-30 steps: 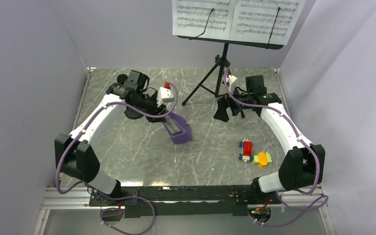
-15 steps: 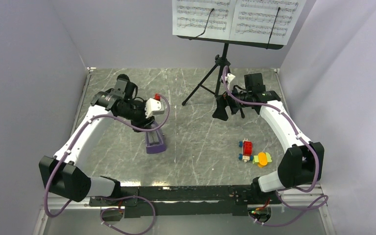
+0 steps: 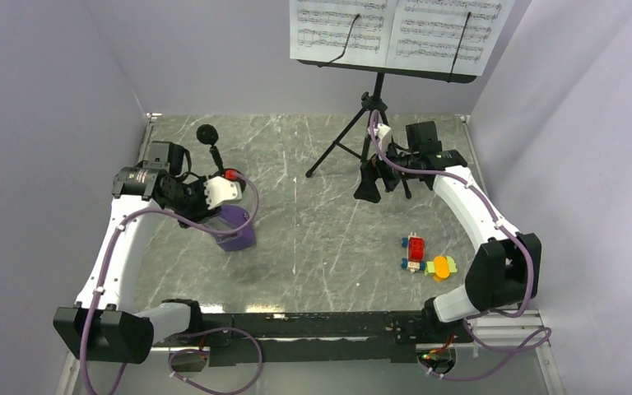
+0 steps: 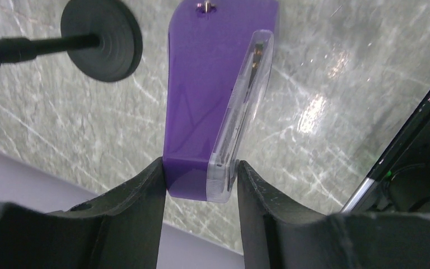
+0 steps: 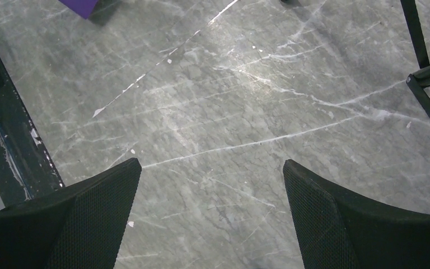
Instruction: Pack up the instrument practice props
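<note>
The metronome (image 3: pixel 237 230) is purple with a clear face. The tabletop (image 3: pixel 329 239) is grey, veined white. The sheet-music pages (image 3: pixel 395 29) are white, printed black.

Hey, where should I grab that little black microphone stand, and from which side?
Take the microphone stand by its thin stem, between ball top and round base, coming in sideways from the right. The stem looks upright and slim enough for a pincer; the base is broad and flat.
</note>
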`<action>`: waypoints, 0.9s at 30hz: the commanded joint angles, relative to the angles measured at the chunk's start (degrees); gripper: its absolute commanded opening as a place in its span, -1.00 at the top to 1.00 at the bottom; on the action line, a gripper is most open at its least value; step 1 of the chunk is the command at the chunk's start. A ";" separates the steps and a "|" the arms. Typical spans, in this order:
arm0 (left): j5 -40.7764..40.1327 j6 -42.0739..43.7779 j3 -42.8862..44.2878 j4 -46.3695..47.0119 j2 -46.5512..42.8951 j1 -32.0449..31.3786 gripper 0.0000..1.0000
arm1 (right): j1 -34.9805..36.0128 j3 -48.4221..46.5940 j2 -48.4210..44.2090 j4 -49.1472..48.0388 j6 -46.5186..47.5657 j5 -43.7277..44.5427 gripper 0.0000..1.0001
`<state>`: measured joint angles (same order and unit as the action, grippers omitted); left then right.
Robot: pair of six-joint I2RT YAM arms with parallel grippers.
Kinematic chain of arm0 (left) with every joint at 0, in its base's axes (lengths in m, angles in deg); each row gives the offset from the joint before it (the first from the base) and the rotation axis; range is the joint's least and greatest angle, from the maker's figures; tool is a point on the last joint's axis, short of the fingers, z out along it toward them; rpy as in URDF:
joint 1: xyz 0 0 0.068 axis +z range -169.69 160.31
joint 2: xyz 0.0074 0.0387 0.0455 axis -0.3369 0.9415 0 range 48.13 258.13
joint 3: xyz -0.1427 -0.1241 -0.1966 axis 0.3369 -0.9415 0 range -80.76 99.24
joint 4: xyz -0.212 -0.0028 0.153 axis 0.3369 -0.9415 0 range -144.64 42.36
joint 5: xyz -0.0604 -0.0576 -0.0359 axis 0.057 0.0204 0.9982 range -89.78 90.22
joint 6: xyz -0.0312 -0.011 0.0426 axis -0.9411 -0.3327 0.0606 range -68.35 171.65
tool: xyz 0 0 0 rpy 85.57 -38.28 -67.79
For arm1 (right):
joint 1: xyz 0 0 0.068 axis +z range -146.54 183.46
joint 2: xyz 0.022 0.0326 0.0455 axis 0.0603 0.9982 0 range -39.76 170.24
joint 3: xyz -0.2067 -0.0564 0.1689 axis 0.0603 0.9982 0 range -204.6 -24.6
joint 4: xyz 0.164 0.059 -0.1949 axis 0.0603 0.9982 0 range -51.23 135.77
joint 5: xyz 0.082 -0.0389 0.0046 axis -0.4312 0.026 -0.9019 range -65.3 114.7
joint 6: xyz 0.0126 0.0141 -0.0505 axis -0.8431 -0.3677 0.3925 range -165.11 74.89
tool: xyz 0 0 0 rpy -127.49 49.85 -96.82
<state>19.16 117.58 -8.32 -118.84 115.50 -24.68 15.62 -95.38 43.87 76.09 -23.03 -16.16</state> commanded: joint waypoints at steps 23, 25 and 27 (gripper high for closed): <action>-6.41 37.49 7.96 -7.88 3.80 34.33 0.99 | 1.52 -6.41 4.40 -0.06 0.23 -1.55 -1.00; -6.49 39.59 7.35 -7.82 3.65 36.72 0.99 | 1.54 -5.49 3.90 -0.12 0.41 -1.26 -1.00; -6.85 42.25 5.81 -7.81 3.33 38.73 0.99 | 1.49 -4.27 3.28 -0.38 0.34 -1.15 -1.00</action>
<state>11.31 151.76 -1.94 -126.99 120.35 10.59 17.00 -99.75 49.12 76.50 -23.03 -17.56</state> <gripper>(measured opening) 0.475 0.995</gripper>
